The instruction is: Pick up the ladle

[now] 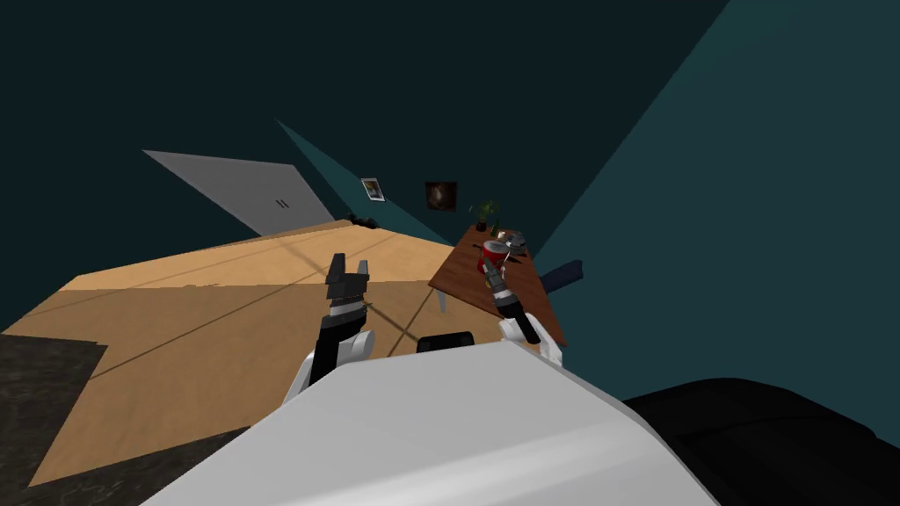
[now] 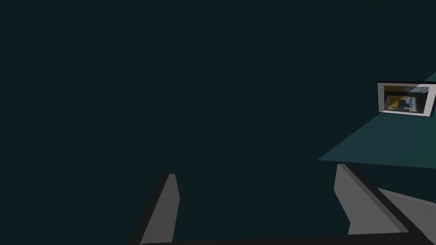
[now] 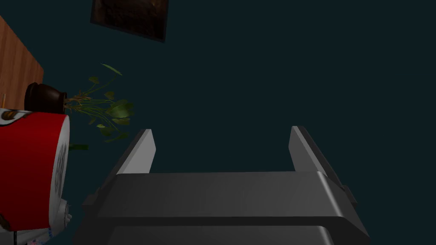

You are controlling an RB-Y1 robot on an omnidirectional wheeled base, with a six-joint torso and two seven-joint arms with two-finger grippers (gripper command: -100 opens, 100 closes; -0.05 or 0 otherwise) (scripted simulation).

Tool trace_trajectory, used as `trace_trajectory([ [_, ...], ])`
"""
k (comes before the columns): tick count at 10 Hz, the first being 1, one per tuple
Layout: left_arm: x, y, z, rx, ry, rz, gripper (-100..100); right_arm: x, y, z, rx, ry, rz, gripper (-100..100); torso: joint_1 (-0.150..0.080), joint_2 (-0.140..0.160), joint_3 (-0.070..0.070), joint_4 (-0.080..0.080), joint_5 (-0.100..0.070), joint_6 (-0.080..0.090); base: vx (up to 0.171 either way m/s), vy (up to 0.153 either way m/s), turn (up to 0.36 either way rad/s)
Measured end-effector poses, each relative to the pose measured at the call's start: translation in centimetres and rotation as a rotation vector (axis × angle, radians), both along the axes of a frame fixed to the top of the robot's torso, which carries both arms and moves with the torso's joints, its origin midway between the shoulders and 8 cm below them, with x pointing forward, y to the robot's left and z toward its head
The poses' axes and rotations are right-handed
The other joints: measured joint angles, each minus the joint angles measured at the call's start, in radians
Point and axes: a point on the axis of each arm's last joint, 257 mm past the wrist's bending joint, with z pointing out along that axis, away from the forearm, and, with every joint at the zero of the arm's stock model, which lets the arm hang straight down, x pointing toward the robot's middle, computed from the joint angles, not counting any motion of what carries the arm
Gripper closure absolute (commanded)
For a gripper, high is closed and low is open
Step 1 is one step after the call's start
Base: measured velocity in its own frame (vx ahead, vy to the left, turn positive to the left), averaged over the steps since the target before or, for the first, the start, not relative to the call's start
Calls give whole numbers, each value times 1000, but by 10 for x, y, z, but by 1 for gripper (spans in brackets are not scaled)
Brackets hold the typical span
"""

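A brown wooden table (image 1: 464,274) stands ahead to the right. On it are a red, drum-shaped container (image 1: 494,253), small grey items (image 1: 515,239) behind it and a potted plant (image 1: 483,213) at the far end. I cannot tell which grey item is the ladle. My right gripper (image 1: 488,266) hovers over the table just in front of the red container (image 3: 30,170), which lies beside one of its fingers (image 3: 142,149). The right gripper (image 3: 223,146) is open and holds nothing. My left gripper (image 1: 350,263) is raised over the floor, left of the table, open (image 2: 259,200) and empty.
A dark blue object (image 1: 562,274) juts out at the table's right side by the teal wall. Light wood floor (image 1: 220,299) spreads to the left, and a grey double-door panel (image 1: 255,189) stands at the back. A black bulk (image 1: 765,430) lies at the near right.
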Motion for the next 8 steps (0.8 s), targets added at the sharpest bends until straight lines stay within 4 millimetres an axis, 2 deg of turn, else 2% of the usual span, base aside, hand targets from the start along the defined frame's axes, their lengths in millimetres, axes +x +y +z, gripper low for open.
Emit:
trace_trajectory([
  [8, 0, 0, 0, 0, 0, 0, 0, 7, 8, -78, -356, 126, 29, -100, -1, 0, 0, 0, 0, 0, -13, 30, 184],
])
